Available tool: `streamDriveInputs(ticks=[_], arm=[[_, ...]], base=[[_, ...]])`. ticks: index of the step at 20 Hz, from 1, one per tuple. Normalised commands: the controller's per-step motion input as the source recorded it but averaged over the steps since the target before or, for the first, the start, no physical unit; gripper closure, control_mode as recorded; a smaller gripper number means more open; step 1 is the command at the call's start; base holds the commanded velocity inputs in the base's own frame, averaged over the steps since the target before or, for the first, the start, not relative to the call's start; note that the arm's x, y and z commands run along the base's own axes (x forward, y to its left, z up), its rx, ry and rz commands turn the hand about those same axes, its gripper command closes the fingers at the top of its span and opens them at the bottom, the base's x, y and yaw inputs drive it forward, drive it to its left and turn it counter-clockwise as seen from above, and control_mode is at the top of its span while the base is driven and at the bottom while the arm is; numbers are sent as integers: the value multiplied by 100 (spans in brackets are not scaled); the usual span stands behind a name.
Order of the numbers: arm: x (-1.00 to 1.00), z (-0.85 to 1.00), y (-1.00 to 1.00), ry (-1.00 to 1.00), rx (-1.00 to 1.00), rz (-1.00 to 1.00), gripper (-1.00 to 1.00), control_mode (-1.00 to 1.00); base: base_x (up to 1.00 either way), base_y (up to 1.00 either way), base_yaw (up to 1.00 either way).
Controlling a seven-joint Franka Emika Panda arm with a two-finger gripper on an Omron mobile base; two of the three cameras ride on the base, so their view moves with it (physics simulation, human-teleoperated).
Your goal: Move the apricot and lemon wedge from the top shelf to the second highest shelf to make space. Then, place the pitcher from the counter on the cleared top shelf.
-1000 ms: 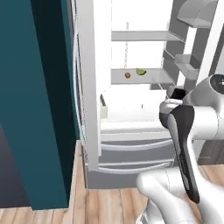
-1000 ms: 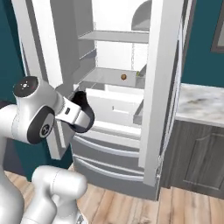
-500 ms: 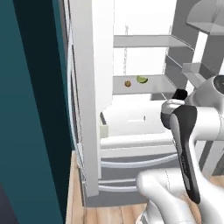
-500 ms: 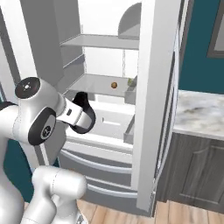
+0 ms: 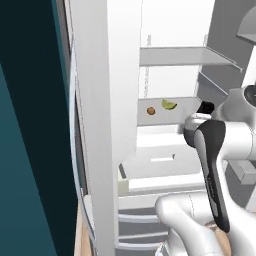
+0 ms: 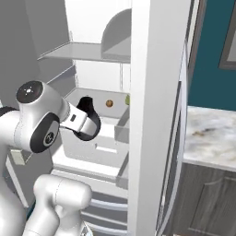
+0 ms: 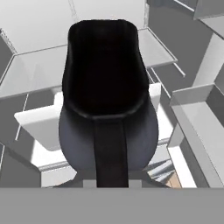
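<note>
The dark glossy pitcher (image 7: 107, 96) looms close in the hand view, its handle running down to my gripper (image 7: 112, 183), which is shut on it. From the left base view a bit of the pitcher (image 5: 205, 106) peeks out past my arm in front of the open fridge. The apricot (image 5: 150, 110) and the lemon wedge (image 5: 169, 104) lie side by side on a glass shelf (image 5: 187, 106) inside. A higher shelf (image 5: 185, 50) hangs above them. The right base view has the apricot (image 6: 109, 103) beyond my wrist and the lemon wedge (image 6: 127, 99) half hidden by the door.
The fridge's white left door (image 5: 100, 125) and right door (image 6: 156, 115) stand open close on either side of me. White drawers (image 5: 160, 160) sit below the fruit's shelf. Door bins (image 7: 197, 118) jut out on the right. The marbled counter (image 6: 212, 138) lies to the right.
Both base views have moved closer to the fridge, so its shelves and doors look larger. The pitcher stays in my shut gripper, and the fruit lies where it was.
</note>
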Motion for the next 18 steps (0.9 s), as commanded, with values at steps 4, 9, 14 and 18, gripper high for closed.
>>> streamDriveInputs(ticks=[4,9,14,18], arm=[[0,0,0,0,0,0,100,100],[3,0,4,-1,-1,-2,100,-100],[0,18,5,-12,-2,-4,100,-100],[0,67,0,-12,0,0,100,-100]], base=[[64,10,-3],[45,18,-6],[0,0,0],[0,0,0]])
